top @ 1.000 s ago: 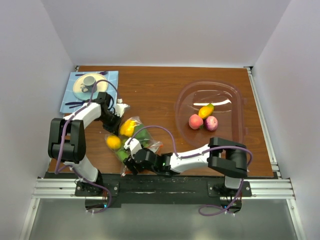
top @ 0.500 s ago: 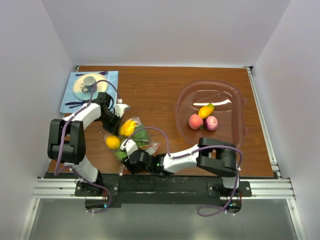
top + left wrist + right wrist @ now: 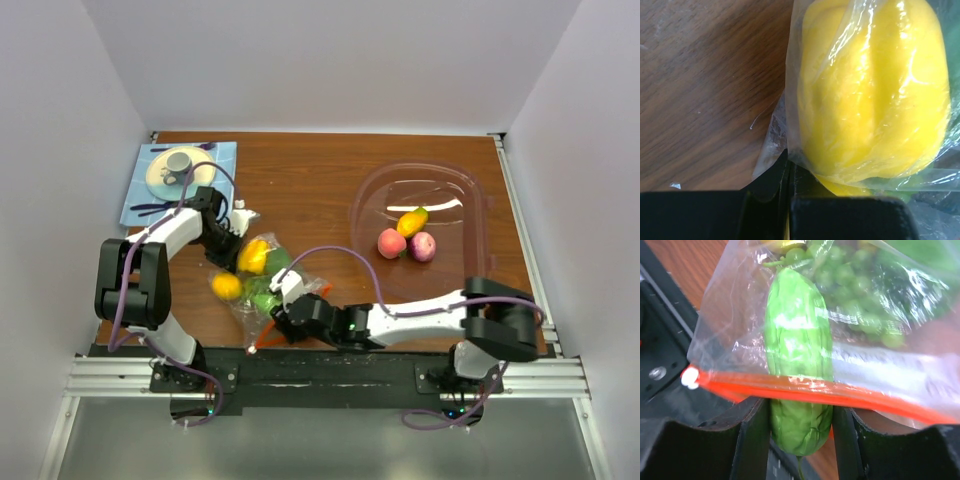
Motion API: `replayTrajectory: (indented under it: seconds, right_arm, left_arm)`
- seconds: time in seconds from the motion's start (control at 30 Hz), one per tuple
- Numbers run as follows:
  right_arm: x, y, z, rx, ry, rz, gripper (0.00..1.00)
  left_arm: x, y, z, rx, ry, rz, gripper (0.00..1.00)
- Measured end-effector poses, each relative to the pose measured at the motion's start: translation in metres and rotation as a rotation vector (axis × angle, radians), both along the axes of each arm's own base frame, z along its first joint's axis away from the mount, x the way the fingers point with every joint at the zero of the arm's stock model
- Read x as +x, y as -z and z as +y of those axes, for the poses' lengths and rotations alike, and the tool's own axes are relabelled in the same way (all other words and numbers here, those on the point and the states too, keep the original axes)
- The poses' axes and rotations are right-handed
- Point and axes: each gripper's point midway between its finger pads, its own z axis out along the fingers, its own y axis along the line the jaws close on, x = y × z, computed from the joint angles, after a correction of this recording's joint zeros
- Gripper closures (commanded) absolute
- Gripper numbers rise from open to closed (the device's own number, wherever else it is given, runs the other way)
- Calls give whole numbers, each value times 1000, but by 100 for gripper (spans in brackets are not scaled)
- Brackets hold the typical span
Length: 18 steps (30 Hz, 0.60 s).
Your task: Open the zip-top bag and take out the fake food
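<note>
The zip-top bag [image 3: 243, 306] lies at the front left of the table with fake food inside: a yellow pepper [image 3: 253, 257], an orange-yellow fruit [image 3: 227, 286] and green pieces. My left gripper [image 3: 223, 249] is shut on the bag's far corner; in the left wrist view its jaws [image 3: 788, 167] pinch clear plastic beside the pepper [image 3: 870, 95]. My right gripper [image 3: 283, 303] is shut on a long green vegetable [image 3: 799, 355], which sticks halfway out of the bag mouth. The orange-red zip strip [image 3: 790, 390] crosses over it, with the white slider [image 3: 689, 377] at the left. Green grapes [image 3: 860, 295] sit inside.
The large clear oval tub [image 3: 470, 200] at the right holds a peach [image 3: 391, 243], a pink fruit [image 3: 422, 246] and a yellow-orange piece [image 3: 411, 221]. A blue mat with plate and cup [image 3: 178, 165] lies at the back left. The black mounting rail [image 3: 330, 365] runs just in front of my right gripper.
My right arm has swung its elbow out to the right and drawn the gripper back rightwards with the green vegetable. The bag mouth stretched toward it. The left gripper has stayed put.
</note>
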Motion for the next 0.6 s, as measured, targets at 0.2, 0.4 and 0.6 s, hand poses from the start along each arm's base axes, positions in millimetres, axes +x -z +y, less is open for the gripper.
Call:
replayTrajectory:
  seconds: [0.2, 0.4, 0.6]
  right_arm:
    - [-7, -39, -49, -21, 35, 14, 96]
    - [-2, -79, -125, -15, 177, -10, 97]
    - [25, -101, -207, 3, 510, -68, 98]
  left_arm:
    - [2, 1, 3, 21, -21, -3, 100]
    - [3, 0, 5, 31, -27, -5, 100]
    - [7, -8, 2, 16, -35, -4, 100]
